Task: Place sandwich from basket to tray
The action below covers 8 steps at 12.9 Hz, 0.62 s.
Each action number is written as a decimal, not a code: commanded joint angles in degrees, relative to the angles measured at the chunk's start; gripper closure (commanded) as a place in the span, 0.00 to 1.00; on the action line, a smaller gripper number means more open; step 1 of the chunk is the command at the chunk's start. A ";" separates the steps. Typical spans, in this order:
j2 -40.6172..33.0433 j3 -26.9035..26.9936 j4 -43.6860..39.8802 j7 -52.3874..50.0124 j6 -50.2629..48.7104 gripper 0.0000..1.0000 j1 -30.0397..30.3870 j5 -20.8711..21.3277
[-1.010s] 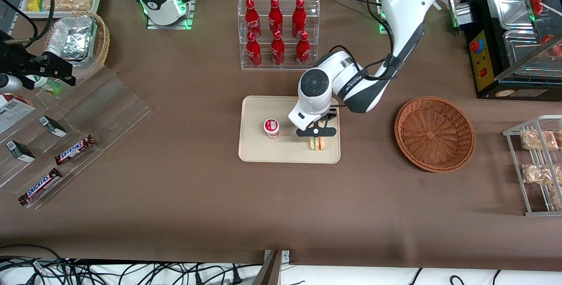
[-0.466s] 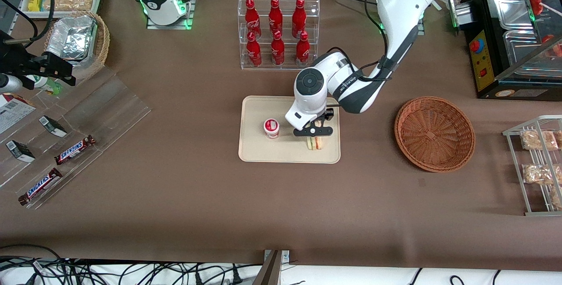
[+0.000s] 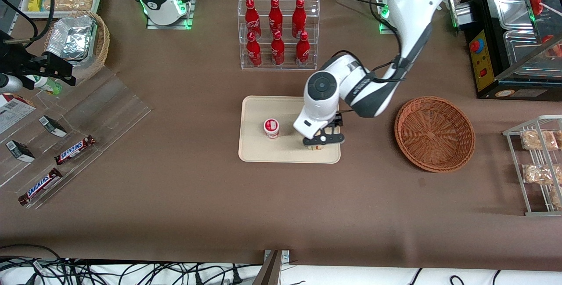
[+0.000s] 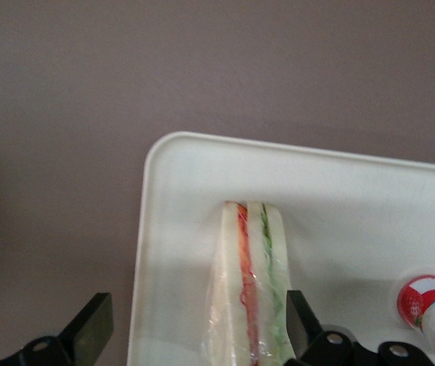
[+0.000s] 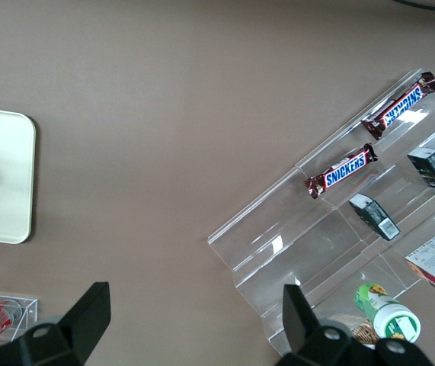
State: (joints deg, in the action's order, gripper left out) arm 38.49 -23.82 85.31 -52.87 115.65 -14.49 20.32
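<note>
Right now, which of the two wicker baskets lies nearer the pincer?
The reddish-brown basket, empty, beside the tray where the open pincer straddles the sandwich. The tan basket holds foil containers.

Six red cola bottles (image 3: 275,30) stand in the clear rack, farther from the front camera than the tray (image 3: 254,144). The tray holds one sandwich (image 4: 247,293) and one red-lidded cup (image 3: 271,128), under one end effector (image 3: 323,140). Two Snickers bars (image 3: 75,149) lie on the acrylic shelves, and one woven basket (image 3: 434,133) sits beside the tray.
</note>
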 commanded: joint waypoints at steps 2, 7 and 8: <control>-2.89 -0.79 -4.36 0.13 -8.41 0.00 2.79 -0.54; -7.37 -1.06 -4.45 6.78 -11.93 0.00 8.94 -4.22; -8.77 -0.53 -4.80 10.73 -12.64 0.00 9.39 -5.88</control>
State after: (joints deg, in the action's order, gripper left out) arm 32.17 -24.13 80.59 -48.37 105.39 -7.10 17.48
